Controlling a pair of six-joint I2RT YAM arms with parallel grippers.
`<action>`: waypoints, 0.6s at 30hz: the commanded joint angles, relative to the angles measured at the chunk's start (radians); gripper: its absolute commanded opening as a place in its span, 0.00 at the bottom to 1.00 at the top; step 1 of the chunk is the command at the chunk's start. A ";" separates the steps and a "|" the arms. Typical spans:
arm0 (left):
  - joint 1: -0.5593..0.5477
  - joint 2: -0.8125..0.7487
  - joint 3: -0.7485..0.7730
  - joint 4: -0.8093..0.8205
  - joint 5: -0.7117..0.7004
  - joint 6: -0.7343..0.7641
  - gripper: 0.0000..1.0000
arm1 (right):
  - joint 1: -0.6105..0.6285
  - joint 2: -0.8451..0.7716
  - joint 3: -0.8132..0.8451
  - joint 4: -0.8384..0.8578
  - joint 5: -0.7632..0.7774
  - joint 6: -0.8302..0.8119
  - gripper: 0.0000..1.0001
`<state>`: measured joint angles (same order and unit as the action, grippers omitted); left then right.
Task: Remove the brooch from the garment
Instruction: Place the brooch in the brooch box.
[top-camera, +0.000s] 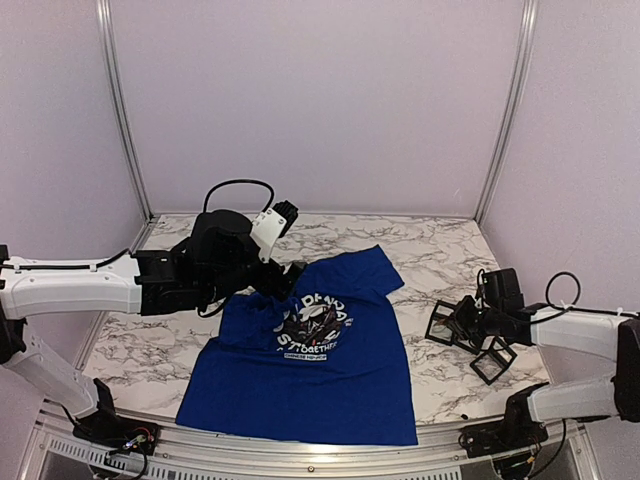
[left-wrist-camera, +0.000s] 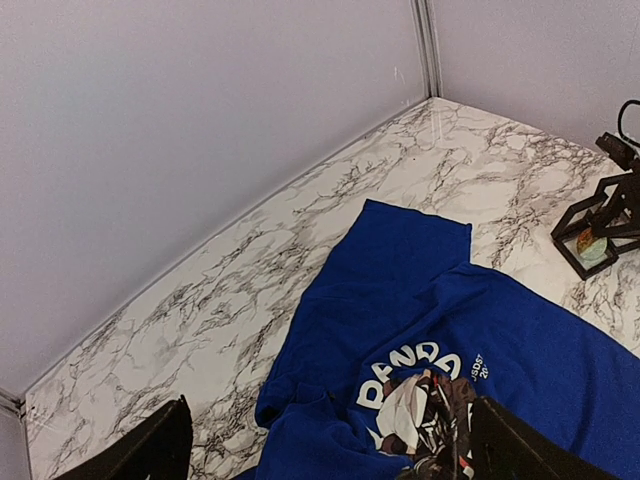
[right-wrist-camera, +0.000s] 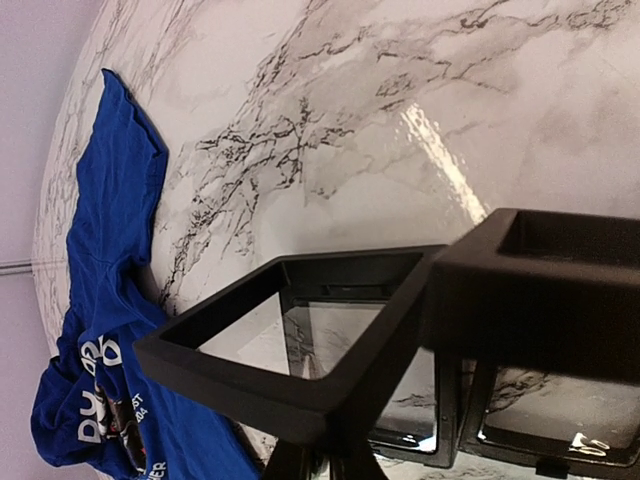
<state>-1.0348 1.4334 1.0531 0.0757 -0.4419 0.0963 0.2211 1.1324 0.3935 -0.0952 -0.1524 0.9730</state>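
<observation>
The garment (top-camera: 320, 370), a royal-blue T-shirt with a panda print, lies flat mid-table, its upper left part bunched up. My left gripper (top-camera: 283, 284) hovers over that bunched part, open wide. In the left wrist view its fingers (left-wrist-camera: 160, 448) stand either side of the crumpled print on the garment (left-wrist-camera: 400, 300). I cannot pick out the brooch on the cloth. My right gripper (top-camera: 480, 322) is at the black frame boxes (top-camera: 468, 338), to the right of the shirt. Its fingers (right-wrist-camera: 300, 466) look shut just under a black frame box (right-wrist-camera: 300, 385), and no held thing shows. A small round green-orange thing (left-wrist-camera: 591, 246) sits in one box (left-wrist-camera: 600, 225); whether it is the brooch I cannot tell.
Several open black frame boxes cluster by the right arm. Pale walls with metal corner posts (top-camera: 120, 110) close off the marble table (top-camera: 430, 250) at the back and sides. The left arm's cable (top-camera: 235, 185) loops above its wrist.
</observation>
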 joint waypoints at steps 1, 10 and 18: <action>0.005 0.007 0.024 -0.029 0.012 -0.003 0.99 | -0.009 0.015 -0.008 0.034 0.011 0.000 0.06; 0.005 0.007 0.027 -0.029 0.015 0.000 0.99 | -0.010 0.047 -0.009 0.069 0.033 0.001 0.06; 0.006 0.009 0.027 -0.029 0.016 -0.003 0.99 | -0.012 0.127 0.023 0.142 0.056 -0.013 0.06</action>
<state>-1.0348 1.4334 1.0531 0.0757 -0.4370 0.0963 0.2207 1.2160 0.3885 -0.0093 -0.1272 0.9726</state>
